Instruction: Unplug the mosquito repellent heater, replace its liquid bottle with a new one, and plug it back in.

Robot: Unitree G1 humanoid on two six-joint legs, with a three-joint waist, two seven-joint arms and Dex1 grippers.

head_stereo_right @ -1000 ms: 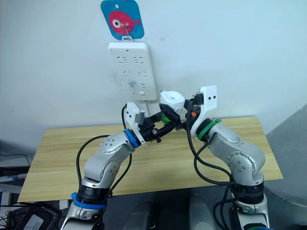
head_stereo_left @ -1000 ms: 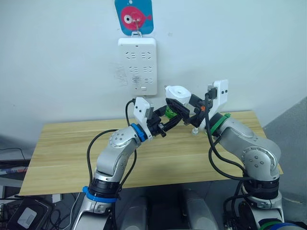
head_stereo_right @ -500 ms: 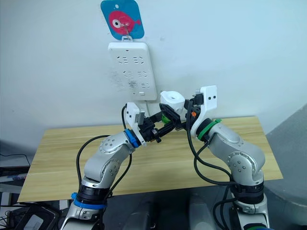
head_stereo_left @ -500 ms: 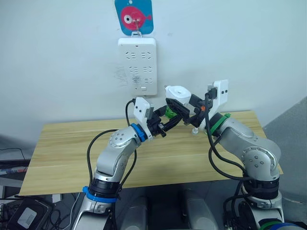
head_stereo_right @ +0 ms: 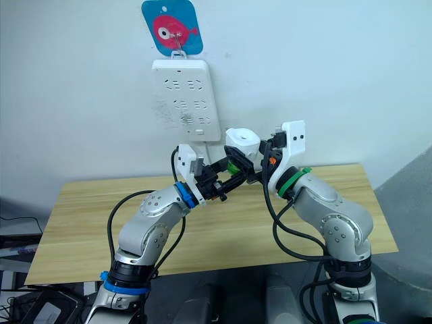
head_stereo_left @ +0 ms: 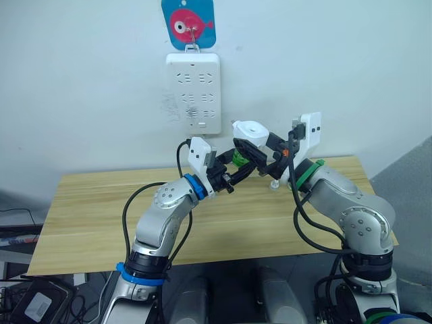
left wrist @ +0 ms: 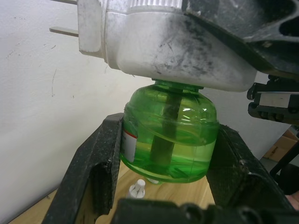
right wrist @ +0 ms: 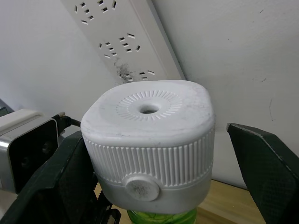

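The heater (head_stereo_left: 248, 129) is off the wall, held up in the air above the desk (head_stereo_left: 94, 202), below and to the right of the white power strip (head_stereo_left: 194, 92) that hangs on the wall under a blue card with a red fish (head_stereo_left: 188, 22). Its two plug pins show bare in the left wrist view, pointing toward the wall.

The right gripper (right wrist: 154, 186) comes in from the right. One of its black fingers (right wrist: 56, 182) lies against one side of the white ribbed body, while the other (right wrist: 266, 172) stands clear of the opposite side with a gap, so it does not grip the heater yet.

A green bottle (left wrist: 168, 137) sits screwed into the underside of the heater, its dark wick rod running up through the liquid into the white body. The left gripper (left wrist: 166, 154) reaches in from the left, and its fingers (left wrist: 100, 163) stand narrowed on both sides of the bottle, pressing its round wall.

A small white cap (left wrist: 137, 188) stands on the desk beneath the bottle, apart from it.
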